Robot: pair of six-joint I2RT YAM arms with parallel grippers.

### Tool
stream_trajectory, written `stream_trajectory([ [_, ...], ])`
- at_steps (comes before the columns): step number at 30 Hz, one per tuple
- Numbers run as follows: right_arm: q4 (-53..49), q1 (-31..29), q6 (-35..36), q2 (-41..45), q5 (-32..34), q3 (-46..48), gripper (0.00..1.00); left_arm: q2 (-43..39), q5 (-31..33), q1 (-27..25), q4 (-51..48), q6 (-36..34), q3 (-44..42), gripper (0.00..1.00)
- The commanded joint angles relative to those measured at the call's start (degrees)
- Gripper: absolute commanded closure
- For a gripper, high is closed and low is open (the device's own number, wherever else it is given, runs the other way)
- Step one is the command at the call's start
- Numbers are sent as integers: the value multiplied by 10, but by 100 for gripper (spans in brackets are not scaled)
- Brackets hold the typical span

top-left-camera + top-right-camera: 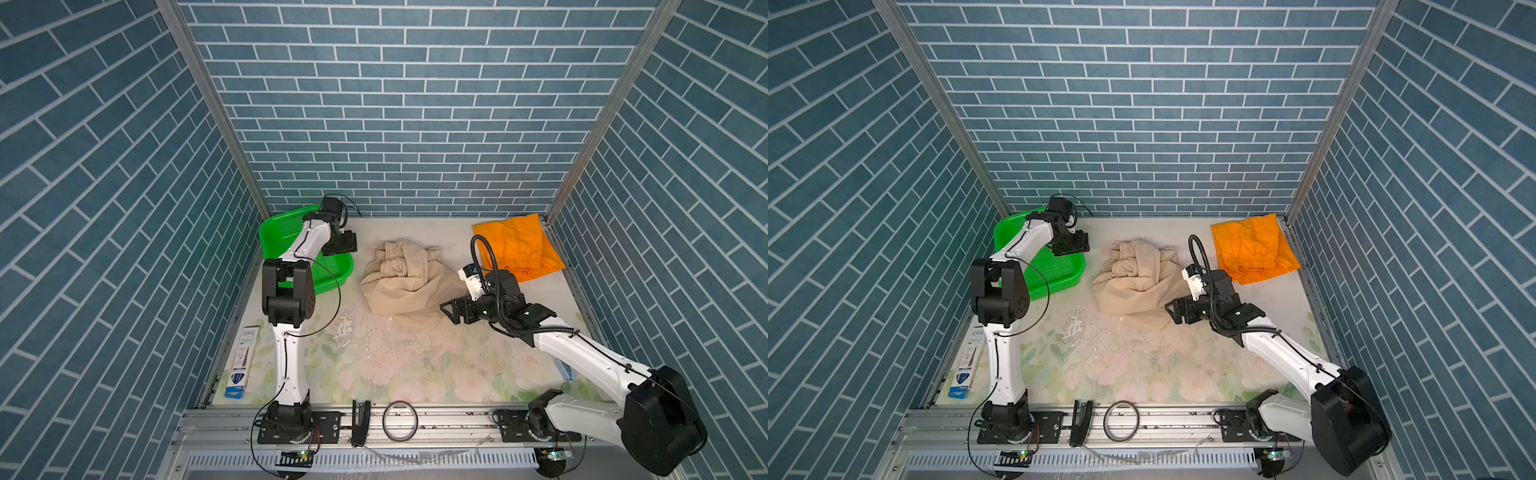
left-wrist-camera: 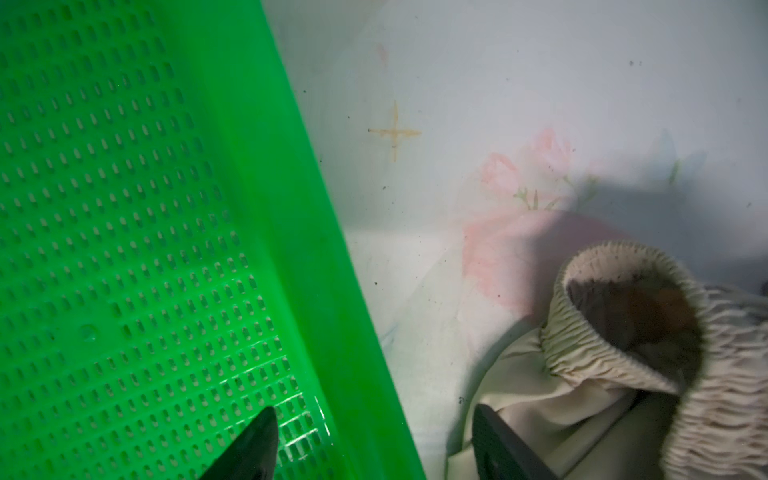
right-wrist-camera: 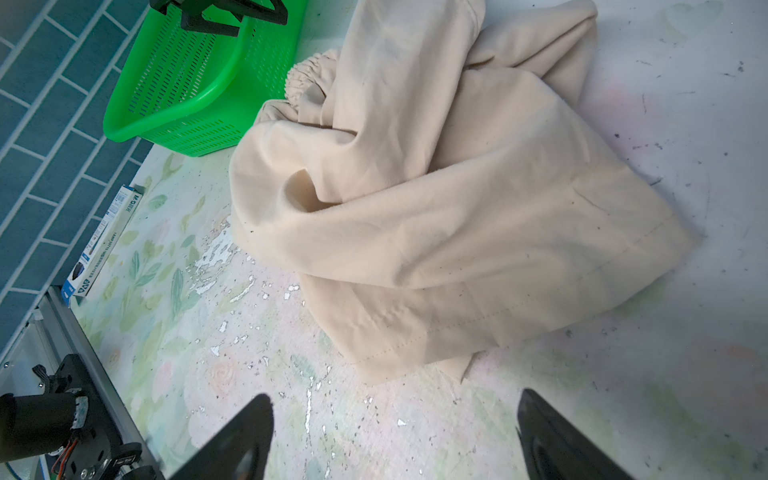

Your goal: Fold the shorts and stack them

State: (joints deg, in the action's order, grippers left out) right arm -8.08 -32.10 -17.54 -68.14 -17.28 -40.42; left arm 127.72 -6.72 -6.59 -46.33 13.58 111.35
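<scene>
Tabletop seen from the near rail toward the back wall. On the rail lie a dark ring (image 1: 383,420) and a black clip (image 1: 360,422); a blue-and-white box (image 1: 243,361) lies along the left edge of the table (image 1: 415,365), whose flowered cover is flaked in the middle.

The right gripper (image 3: 394,397) hovers low, just beside the near right of the beige shorts (image 1: 399,286), its jaws spread wide with nothing between them.

These shorts sit mid-table in a crumpled heap. Their long axis runs near to far, with the stitched hem (image 3: 415,345) toward the near side and the gathered waistband (image 1: 392,266) toward the back wall.

Further back on the left stands the green basket (image 1: 278,232), close to the heap; whether they touch cannot be told. The left gripper (image 2: 373,415) hangs over its right rim, jaws apart and empty: one finger above the basket, one above the table beside it.

The orange shorts (image 1: 515,245) lie fairly flat in the far right corner, well apart from the heap, gathered band on the near edge.
</scene>
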Motion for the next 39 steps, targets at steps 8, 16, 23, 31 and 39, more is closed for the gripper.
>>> stream_trajectory([
  [8,-17,-4,28,-63,1,-47,8,-62,63,0,-31,-80,-110,56],
  [16,-56,-5,63,-125,45,-124,9,-125,109,11,-3,-117,-206,62],
  [23,-53,-25,85,-233,54,-242,9,-180,94,11,38,-140,-273,76],
  [31,-123,-65,120,-413,146,-459,8,-163,149,16,51,-162,-278,80],
  [39,-206,-79,145,-546,208,-630,13,-142,144,18,67,-175,-252,71],
])
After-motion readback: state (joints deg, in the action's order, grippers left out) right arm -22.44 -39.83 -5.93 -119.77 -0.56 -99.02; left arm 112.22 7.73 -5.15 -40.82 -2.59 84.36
